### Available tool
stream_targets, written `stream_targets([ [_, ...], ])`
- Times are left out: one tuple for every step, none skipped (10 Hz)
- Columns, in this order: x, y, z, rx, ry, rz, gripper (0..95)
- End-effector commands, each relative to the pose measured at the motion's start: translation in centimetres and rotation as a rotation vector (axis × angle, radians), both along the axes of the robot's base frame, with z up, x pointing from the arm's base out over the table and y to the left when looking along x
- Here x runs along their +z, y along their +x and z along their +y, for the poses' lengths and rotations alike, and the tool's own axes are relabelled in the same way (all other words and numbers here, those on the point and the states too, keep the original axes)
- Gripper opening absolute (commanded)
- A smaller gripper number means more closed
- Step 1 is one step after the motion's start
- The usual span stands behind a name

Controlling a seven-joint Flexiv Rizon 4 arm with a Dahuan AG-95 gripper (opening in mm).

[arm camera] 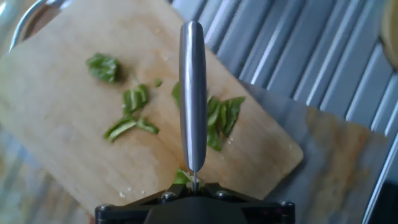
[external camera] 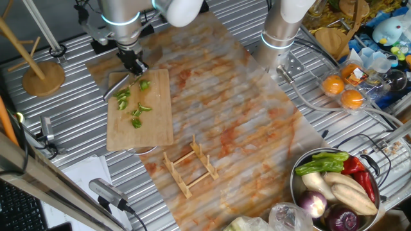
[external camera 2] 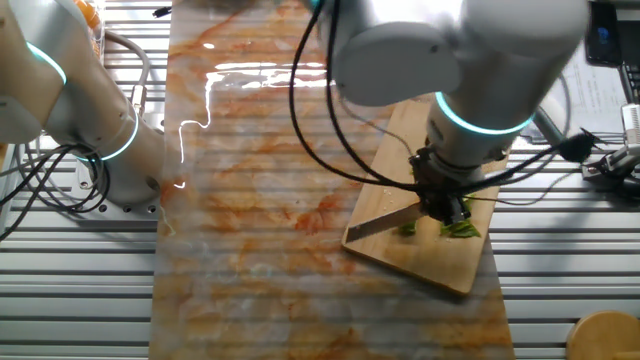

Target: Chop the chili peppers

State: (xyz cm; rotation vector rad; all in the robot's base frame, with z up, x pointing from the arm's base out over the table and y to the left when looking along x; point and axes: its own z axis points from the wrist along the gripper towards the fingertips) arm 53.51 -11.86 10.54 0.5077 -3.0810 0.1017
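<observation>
the cutting board [arm camera: 74, 155] at centre frame looks like pale matt wood with fine grain. the knife [arm camera: 192, 93] above it is smooth brushed metal with a soft sheen. the chili peppers [arm camera: 134, 112] are glossy green pieces. the table [arm camera: 298, 56], upper right, is ribbed dull metal.

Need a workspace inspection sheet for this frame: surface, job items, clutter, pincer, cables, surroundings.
Surface: ribbed metal table under an orange-stained mat.
Job's things: chili pieces scattered on the cutting board, several small green chunks.
Clutter: small wooden rack on the mat; bowl of mixed vegetables; oranges in a clear tray.
Pincer: pincer holds a knife, blade over the chili.
Cables: black cables hang from the arm; more by the second arm base.
Surroundings: wooden stand beside the board.
</observation>
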Motion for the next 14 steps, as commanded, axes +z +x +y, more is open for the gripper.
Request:
stream_targets([
  [0.2,0.0,0.0,-0.131,0.038,0.019,0.0],
  [0.2,-0.1,0.0,-0.154,0.034,0.036,0.0],
  [0.2,-0.1,0.0,-0.161,0.034,0.053,0.0],
  [0.2,-0.1,0.0,-0.163,0.032,0.063,0.0],
  [0.2,-0.1,0.0,-0.163,0.027,0.08,0.0],
  [0.2,-0.1,0.0,-0.163,0.024,0.082,0.0],
  [0.2,-0.1,0.0,-0.174,0.018,0.088,0.0],
  [0.2,-0.1,0.0,-0.185,0.02,0.075,0.0],
  [0.2,-0.1,0.0,-0.205,0.031,0.042,0.0],
  [0.2,-0.1,0.0,-0.213,0.041,0.02,0.0],
  [0.2,-0.1,0.0,-0.208,0.046,0.0,0.0],
  [0.2,-0.1,0.0,-0.208,0.046,0.0,0.0],
  [0.4,-2.5,0.2,-0.184,0.048,-0.09,0.0],
  [0.1,-3.8,0.2,-0.191,0.051,-0.106,0.0],
])
